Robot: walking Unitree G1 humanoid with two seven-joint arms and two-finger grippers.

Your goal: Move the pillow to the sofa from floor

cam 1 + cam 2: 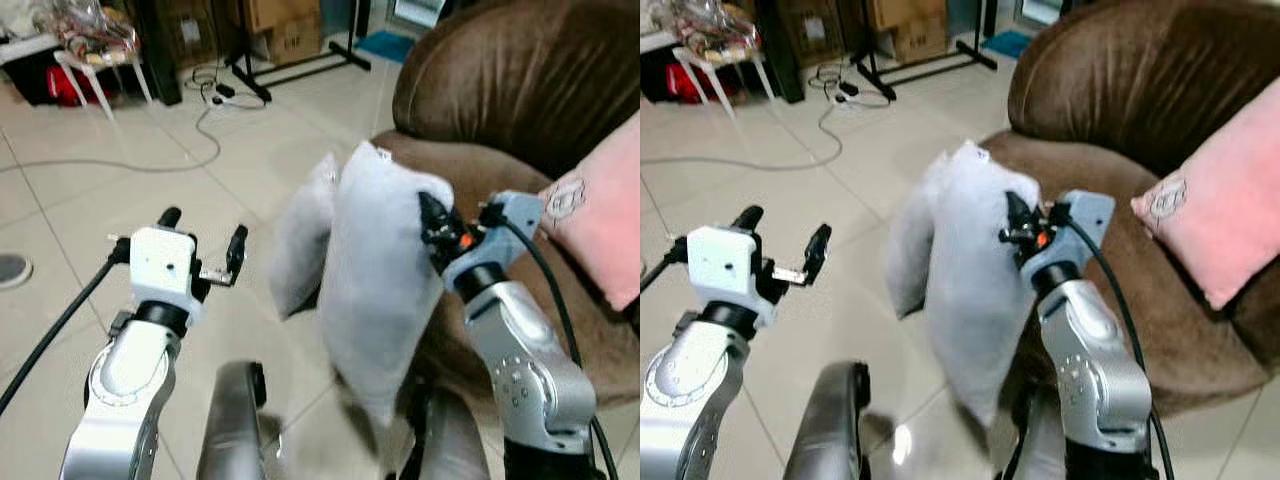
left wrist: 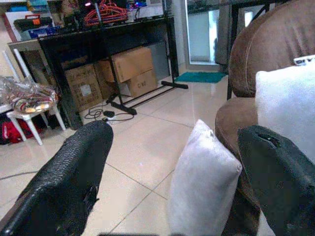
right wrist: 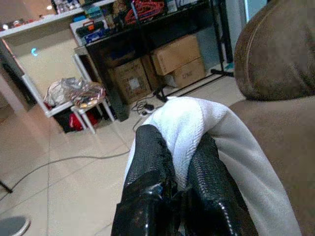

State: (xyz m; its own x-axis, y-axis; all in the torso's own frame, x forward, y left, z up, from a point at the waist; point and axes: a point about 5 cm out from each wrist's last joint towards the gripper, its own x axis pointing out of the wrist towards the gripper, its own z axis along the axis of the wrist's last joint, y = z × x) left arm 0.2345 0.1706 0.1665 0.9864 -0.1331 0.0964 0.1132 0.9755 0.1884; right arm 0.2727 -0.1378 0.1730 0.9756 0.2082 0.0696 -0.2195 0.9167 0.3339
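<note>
Now | right gripper (image 3: 179, 162) pinching white pillow (image 1: 375, 270) aloft | beside brown sofa (image 1: 520, 90)

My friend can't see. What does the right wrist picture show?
Two black fingers pinch the edge of a white pillow. A brown sofa is just behind it, with boxes and a tiled floor farther back.

The held pillow (image 1: 380, 270) hangs before the sofa (image 1: 500, 110), another pillow (image 1: 300, 245) behind it.
</note>
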